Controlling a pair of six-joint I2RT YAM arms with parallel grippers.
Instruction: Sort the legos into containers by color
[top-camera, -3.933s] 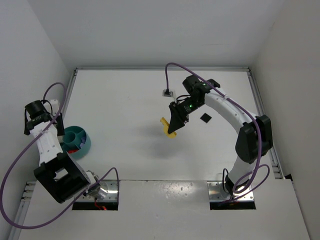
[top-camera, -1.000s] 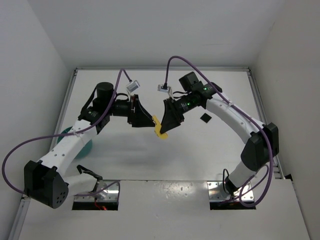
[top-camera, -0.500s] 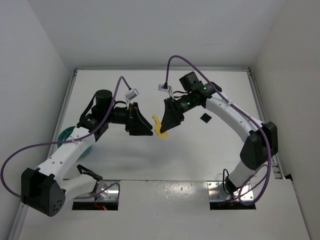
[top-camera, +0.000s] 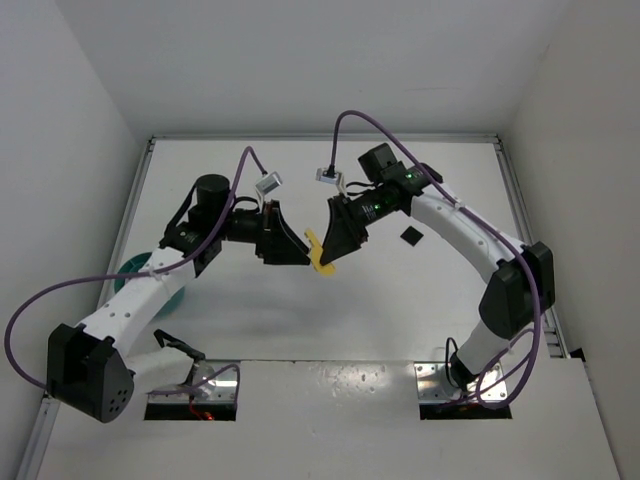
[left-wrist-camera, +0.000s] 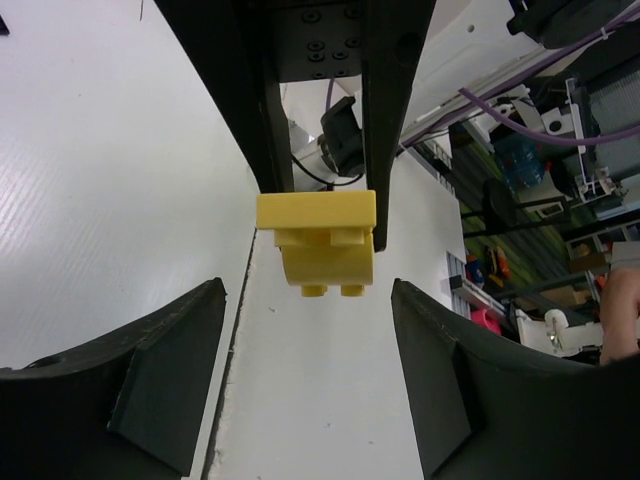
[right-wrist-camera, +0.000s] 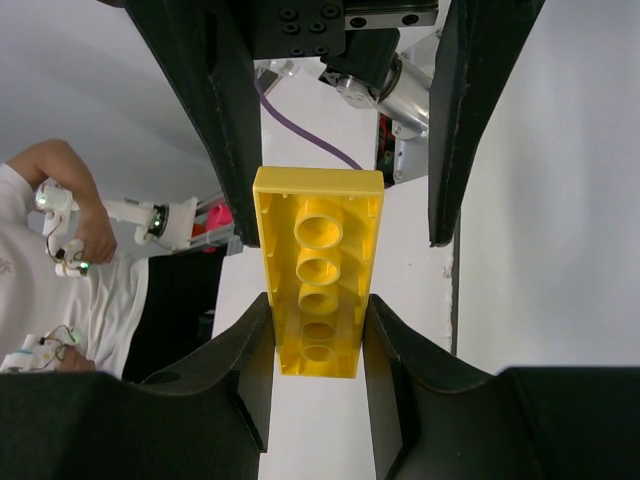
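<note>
A long flat yellow lego (top-camera: 316, 252) hangs in the air over the middle of the table. My right gripper (top-camera: 328, 250) is shut on one end of it. In the right wrist view both pads press the long sides of the lego (right-wrist-camera: 318, 270), hollow underside toward the camera. My left gripper (top-camera: 302, 252) faces it from the left and is open. In the left wrist view the lego's free end (left-wrist-camera: 318, 235) sits centred about level with the left fingertips (left-wrist-camera: 212, 300), touching neither. The teal container (top-camera: 135, 266) sits at the left edge, mostly hidden by the left arm.
A small black square object (top-camera: 409, 236) lies on the table under the right arm. A purple cable runs to the small silver camera on the right wrist. The enclosure's white walls border the table on three sides.
The left arm has swung from over the teal container to the middle, facing the right gripper. The right gripper moved slightly left with the yellow lego. In the last second both barely shifted.
</note>
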